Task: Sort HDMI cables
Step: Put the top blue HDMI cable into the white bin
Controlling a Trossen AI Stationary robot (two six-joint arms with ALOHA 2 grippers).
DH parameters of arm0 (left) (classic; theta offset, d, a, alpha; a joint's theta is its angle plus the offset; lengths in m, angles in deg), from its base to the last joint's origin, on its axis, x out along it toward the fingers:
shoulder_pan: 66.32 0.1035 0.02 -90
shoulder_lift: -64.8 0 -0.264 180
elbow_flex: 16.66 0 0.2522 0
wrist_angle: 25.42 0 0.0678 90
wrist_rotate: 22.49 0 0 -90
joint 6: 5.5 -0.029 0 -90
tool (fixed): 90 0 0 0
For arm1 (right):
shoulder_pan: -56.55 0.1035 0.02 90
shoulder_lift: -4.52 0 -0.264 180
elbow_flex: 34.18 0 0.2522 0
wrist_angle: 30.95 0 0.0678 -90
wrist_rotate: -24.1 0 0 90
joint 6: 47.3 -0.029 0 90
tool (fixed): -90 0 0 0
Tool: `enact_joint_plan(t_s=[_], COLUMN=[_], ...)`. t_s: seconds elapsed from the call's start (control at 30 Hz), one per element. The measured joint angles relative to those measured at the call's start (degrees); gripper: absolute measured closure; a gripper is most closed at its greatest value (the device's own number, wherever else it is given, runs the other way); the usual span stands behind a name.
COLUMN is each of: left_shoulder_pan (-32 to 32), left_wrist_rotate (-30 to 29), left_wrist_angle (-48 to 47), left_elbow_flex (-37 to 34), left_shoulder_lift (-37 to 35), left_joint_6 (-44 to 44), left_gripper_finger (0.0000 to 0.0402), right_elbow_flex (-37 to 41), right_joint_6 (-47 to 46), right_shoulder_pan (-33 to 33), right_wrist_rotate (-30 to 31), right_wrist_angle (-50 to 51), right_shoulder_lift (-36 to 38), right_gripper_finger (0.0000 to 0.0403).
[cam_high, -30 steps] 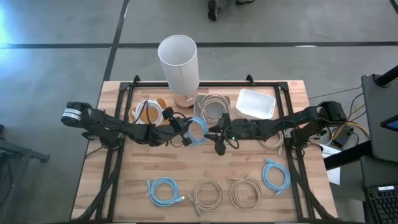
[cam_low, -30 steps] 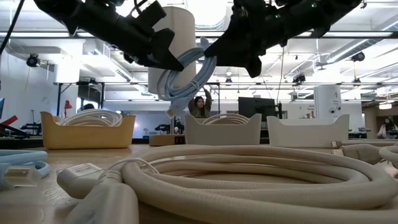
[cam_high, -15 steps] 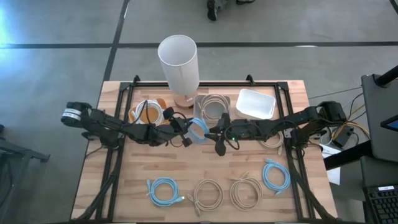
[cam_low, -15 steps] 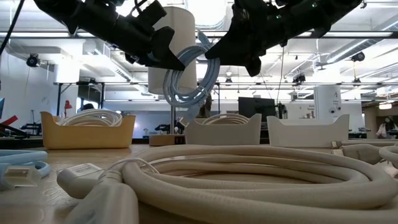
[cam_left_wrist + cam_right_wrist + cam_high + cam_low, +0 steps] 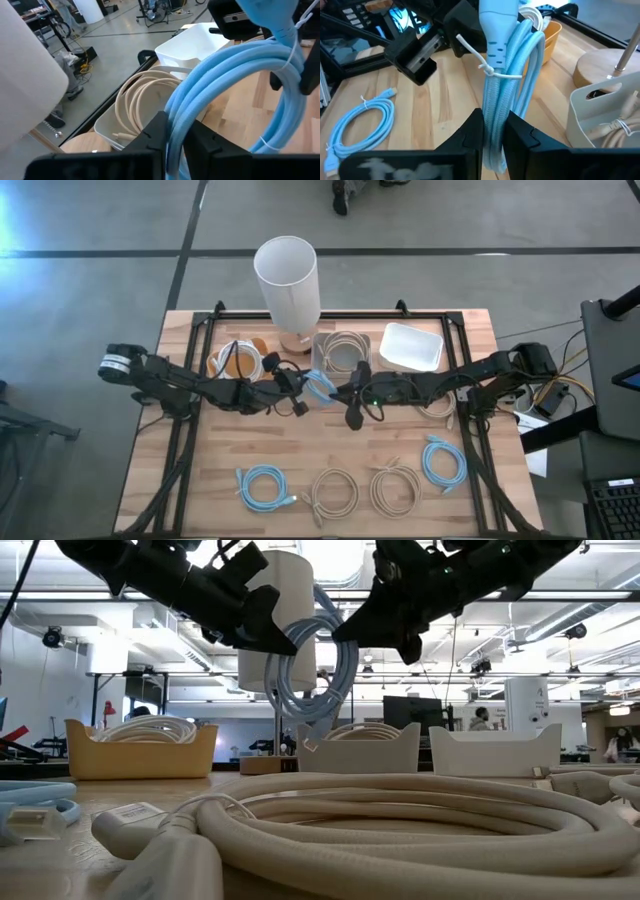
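Observation:
A light blue HDMI cable coil [image 5: 318,387] hangs in the air over the middle of the table, between both grippers. My left gripper [image 5: 299,392] is shut on its left side and my right gripper [image 5: 340,391] on its right side. In the low view the coil [image 5: 320,670] hangs upright under both, a plug [image 5: 311,744] dangling at its bottom. Several more coils lie flat near the table's near edge: blue [image 5: 265,485], beige [image 5: 335,492], beige [image 5: 396,488], blue [image 5: 443,461]. My left gripper pinches several strands of the coil's loop [image 5: 176,122] between its two fingers [image 5: 159,131], coming about level from the table's left. The coil is lifted clear and hangs below. My right gripper pinches the bundled strands [image 5: 493,117] between its fingers [image 5: 473,131], just under the white tie and a plug [image 5: 495,30], coming level from the table's right. The coil is clear of the table.
Along the far side stand an orange tray [image 5: 238,362] with a white coil, a grey tray [image 5: 340,350] with beige coils and a white tray [image 5: 411,346]. A tall white cylinder [image 5: 287,280] rises behind them. Another beige coil [image 5: 437,407] lies under my right arm.
The blue coil, first slanting under my left gripper, has swung upright between both grippers. Its lower loop and plug have dropped lower. Both arms have stayed nearly where they were.

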Motion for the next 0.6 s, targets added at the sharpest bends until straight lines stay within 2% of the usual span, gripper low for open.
enact_joint_plan(t_s=[0.37, 0.6], left_shoulder_pan=[-0.1, -0.1], left_wrist_rotate=[0.1, 0.0], left_wrist_angle=[-1.1, -1.4], left_elbow_flex=[0.0, 0.0], left_shoulder_lift=[0.0, 0.0], left_joint_6=[1.3, 1.6], left_gripper_finger=[0.0273, 0.026], right_elbow_flex=[-0.1, -4.0], right_joint_6=[-0.2, -4.1], right_shoulder_pan=[-0.1, 0.0], right_wrist_rotate=[0.2, 0.5], right_wrist_angle=[5.2, 29.4], right_shoulder_lift=[3.8, 9.5], right_gripper_finger=[0.0357, 0.0356])
